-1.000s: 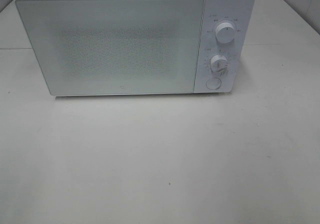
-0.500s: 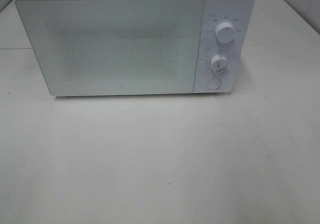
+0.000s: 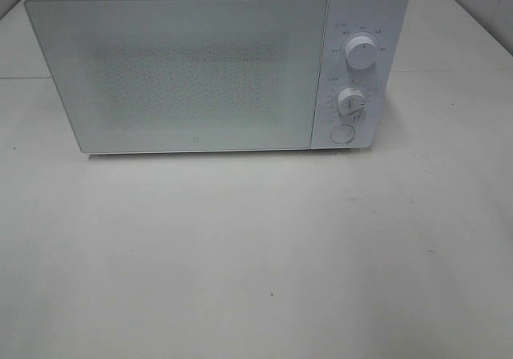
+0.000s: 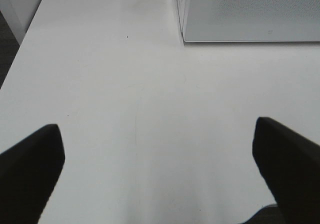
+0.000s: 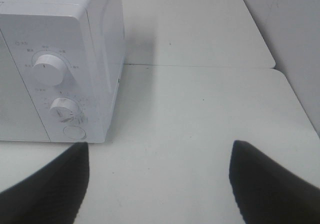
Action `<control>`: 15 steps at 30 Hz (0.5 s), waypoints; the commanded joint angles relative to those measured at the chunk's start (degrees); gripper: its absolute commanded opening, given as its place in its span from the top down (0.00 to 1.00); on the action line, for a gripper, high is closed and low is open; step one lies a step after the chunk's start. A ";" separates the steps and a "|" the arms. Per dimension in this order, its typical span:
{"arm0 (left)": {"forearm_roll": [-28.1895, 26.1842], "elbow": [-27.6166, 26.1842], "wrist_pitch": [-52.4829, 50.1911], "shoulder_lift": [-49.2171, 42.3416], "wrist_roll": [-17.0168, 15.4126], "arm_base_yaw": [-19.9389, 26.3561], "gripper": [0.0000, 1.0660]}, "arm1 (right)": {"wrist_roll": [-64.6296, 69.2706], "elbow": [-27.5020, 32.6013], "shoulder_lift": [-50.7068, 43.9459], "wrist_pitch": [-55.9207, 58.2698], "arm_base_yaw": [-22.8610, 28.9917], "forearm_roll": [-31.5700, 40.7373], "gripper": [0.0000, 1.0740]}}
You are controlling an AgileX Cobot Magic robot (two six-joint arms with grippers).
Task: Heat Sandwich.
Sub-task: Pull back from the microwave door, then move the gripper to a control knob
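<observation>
A white microwave [image 3: 208, 66] stands at the back of the white table [image 3: 256, 255] with its door shut; through the frosted door nothing can be made out. Its panel on the right carries two knobs [image 3: 362, 53] and a round button [image 3: 342, 134]. The sandwich is out of view. Neither arm shows in the exterior high view. In the left wrist view my left gripper [image 4: 157, 169] hangs open over bare table, the microwave's [image 4: 250, 11] lower left corner ahead of it. In the right wrist view my right gripper [image 5: 160, 179] is open, empty, near the microwave's [image 5: 60, 64] control panel side.
A seam [image 3: 449, 72] runs across the table behind the microwave's right side. The table's left edge [image 4: 25, 39] drops to a dark floor. A grey wall [image 5: 295, 39] rises at the far right.
</observation>
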 commanded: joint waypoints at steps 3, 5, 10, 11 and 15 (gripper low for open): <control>-0.46 0.06 -0.23 -1.38 -0.17 -0.11 0.08 | -0.17 -0.34 6.82 -8.88 -0.23 0.06 0.30; -0.46 0.06 -0.23 -1.38 -0.17 -0.11 0.08 | -0.17 -0.34 7.62 -10.08 -0.23 0.11 0.30; -0.46 0.06 -0.23 -1.38 -0.17 -0.11 0.08 | -0.17 -0.34 12.66 -17.65 -0.11 0.11 0.30; -0.46 0.06 -0.23 -1.38 -0.17 -0.11 0.08 | -0.17 -0.34 13.75 -18.96 -0.06 0.11 0.30; -0.46 0.06 -0.23 -1.38 -0.17 -0.11 0.08 | -0.17 -0.34 17.19 -22.46 -0.06 0.11 0.30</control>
